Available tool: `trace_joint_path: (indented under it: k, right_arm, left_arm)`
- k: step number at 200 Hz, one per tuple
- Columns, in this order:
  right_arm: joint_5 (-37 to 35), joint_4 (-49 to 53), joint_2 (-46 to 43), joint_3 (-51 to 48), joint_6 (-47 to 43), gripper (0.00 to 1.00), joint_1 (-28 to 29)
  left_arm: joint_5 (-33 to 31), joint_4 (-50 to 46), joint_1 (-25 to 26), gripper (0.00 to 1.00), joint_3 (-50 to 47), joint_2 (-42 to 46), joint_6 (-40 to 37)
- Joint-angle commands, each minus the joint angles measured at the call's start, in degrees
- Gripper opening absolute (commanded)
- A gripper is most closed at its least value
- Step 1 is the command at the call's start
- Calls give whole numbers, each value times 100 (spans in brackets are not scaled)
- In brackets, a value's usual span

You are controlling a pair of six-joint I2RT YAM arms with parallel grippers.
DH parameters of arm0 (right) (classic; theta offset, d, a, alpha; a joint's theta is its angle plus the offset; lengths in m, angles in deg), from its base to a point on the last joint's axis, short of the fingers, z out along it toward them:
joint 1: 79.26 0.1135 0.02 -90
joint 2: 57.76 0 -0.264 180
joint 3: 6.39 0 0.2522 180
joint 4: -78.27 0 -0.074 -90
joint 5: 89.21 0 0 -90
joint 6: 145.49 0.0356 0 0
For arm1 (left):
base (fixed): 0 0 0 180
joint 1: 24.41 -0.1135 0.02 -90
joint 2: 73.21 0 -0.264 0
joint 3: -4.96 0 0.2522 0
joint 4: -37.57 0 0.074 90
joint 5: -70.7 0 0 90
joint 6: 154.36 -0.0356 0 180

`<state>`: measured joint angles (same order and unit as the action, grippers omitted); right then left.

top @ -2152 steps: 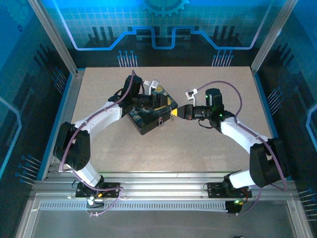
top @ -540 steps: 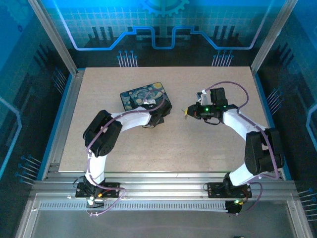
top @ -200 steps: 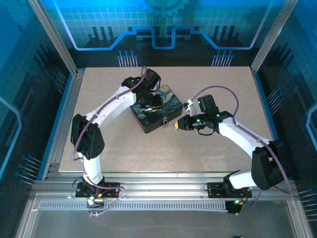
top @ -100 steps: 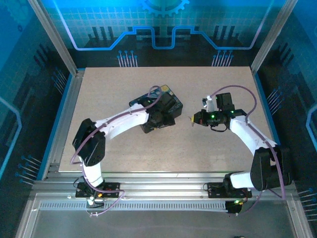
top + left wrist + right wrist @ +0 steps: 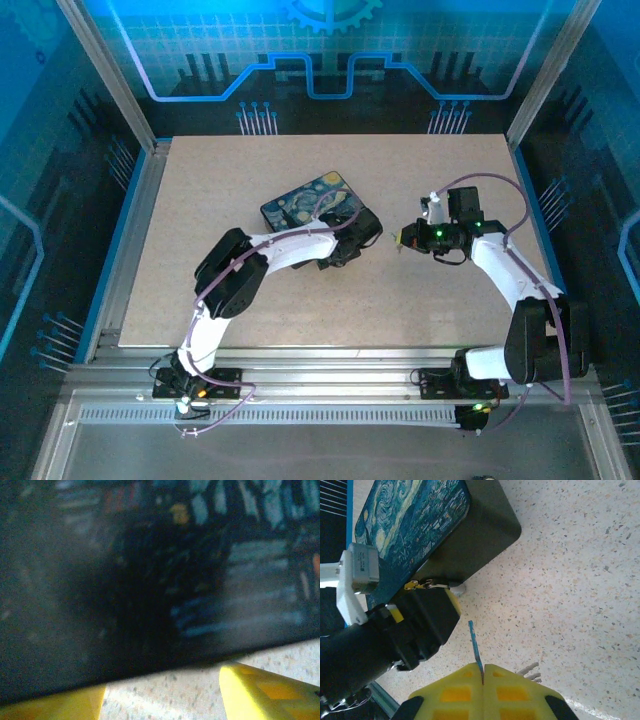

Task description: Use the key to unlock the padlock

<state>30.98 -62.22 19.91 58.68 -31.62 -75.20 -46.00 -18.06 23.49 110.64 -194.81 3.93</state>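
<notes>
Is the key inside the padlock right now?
No, the key sticks out of the shut right gripper with its tip over bare table, apart from the padlock on the box.

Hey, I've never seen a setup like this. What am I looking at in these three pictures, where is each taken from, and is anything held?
These are two robot arms mounted at the near edge of a speckled beige table. The overhead picture looks down from behind them; the other two come from cameras on each wrist. On the table sits a dark rectangular box with a swirly blue-and-yellow painted lid; a tiny metal padlock, hard to make out, hangs on its side. The right claw is shut on a thin flat metal key. The left claw is open, holding nothing, close to the box's side.
</notes>
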Motion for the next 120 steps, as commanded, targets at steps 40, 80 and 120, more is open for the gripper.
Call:
trace_joint_path:
  k: [40,80,120]
  right_arm:
    - [300,-122,125,28,-97,0,-80]
    - [376,-124,130,11,-170,0,-121]
    - [474,-193,117,-23,-155,0,-168]
  left_arm:
    - [-902,-227,33,54,544,-568,149]
    - [-1086,-331,18,45,610,-772,185]
    - [-1441,-298,21,34,552,-799,-125]
